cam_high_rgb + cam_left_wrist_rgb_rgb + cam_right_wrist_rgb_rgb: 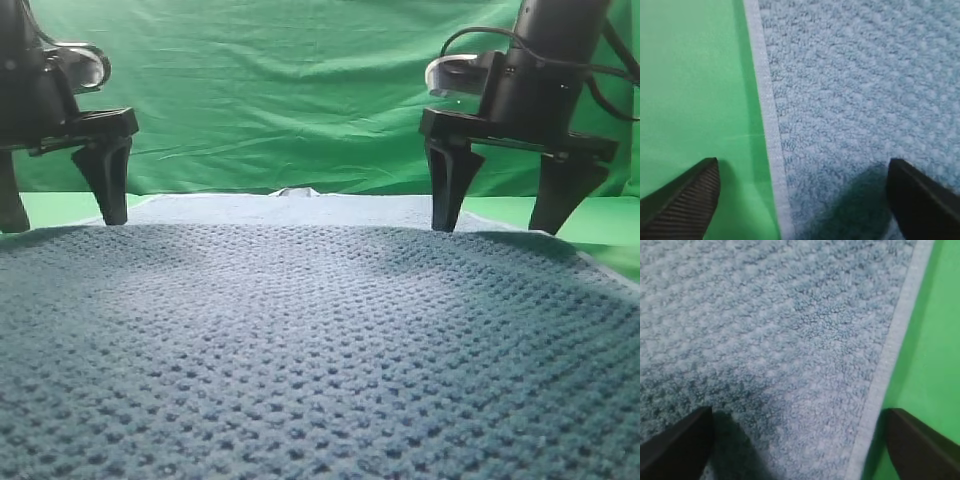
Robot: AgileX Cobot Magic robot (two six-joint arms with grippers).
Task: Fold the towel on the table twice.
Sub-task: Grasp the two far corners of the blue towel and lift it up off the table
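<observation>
Towel point(320, 340) lies flat across the table point(600, 222). Left gripper point(62, 215) and right gripper point(497, 222) poise over its side edges, jaws spread wide, gripping nothing.

The large blue-grey waffle-weave towel point(320, 340) is spread flat on the wide green fabric table point(600, 222), covering most of it from the near edge toward the far edge. Bare table is left along the right and left edges. The black left gripper point(60, 215) is placed over the towel's far left border, one finger point(682, 202) over the table. The black right gripper point(500, 215) is placed over the far right border.
</observation>
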